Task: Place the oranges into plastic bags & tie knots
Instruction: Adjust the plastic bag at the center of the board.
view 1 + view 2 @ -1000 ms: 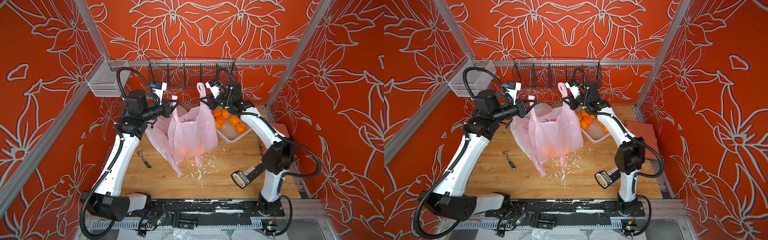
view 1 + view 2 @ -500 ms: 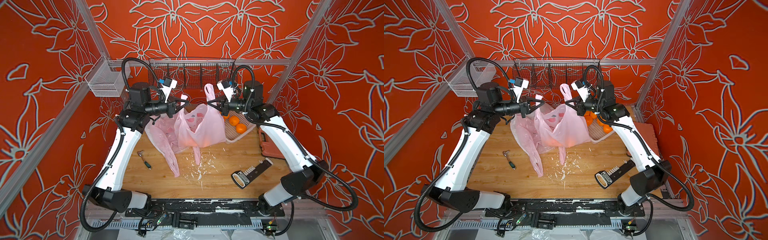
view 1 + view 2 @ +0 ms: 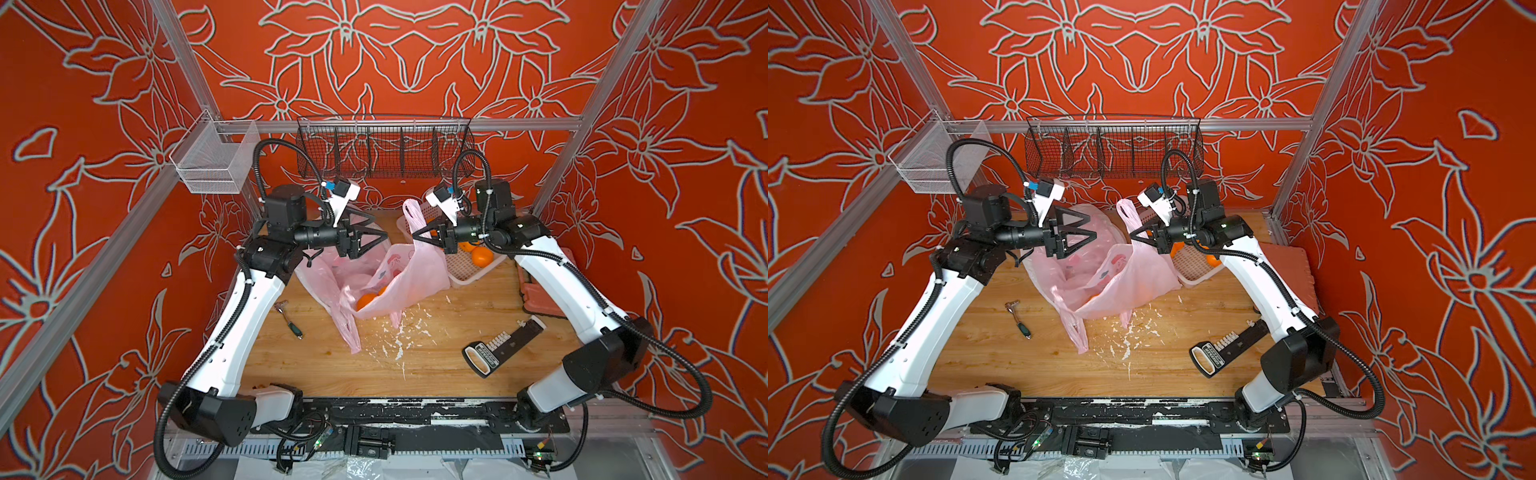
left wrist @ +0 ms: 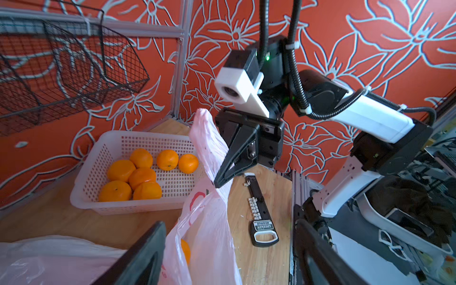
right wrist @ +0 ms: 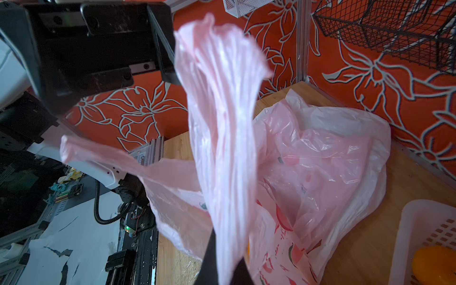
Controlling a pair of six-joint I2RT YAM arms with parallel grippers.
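Note:
My right gripper (image 3: 414,237) (image 5: 227,269) is shut on one stretched handle of a pink printed plastic bag (image 3: 411,272) (image 4: 209,234). The bag sags open on the table with oranges (image 3: 366,300) inside. Its other handle (image 5: 98,153) hangs loose. My left gripper (image 3: 381,228) (image 4: 229,259) is open above the bag's mouth and holds nothing. A second pink bag (image 3: 326,274) lies crumpled to the left. Several more oranges (image 4: 142,176) sit in the white perforated basket (image 4: 86,172) next to the right gripper. Knots are out of view.
A black socket rack lies front right, and a small tool (image 3: 289,318) front left. White flakes (image 3: 399,332) litter the board. A red-brown block (image 3: 540,297) sits under the right arm. A black wire basket (image 3: 386,145) hangs on the back rail and a white mesh basket (image 3: 212,162) on the left rail.
My left gripper has let go of the bag's handle and opened. The bag has sunk from hanging stretched between the grippers to slumping on the table. The right arm has swung outward, still holding its handle.

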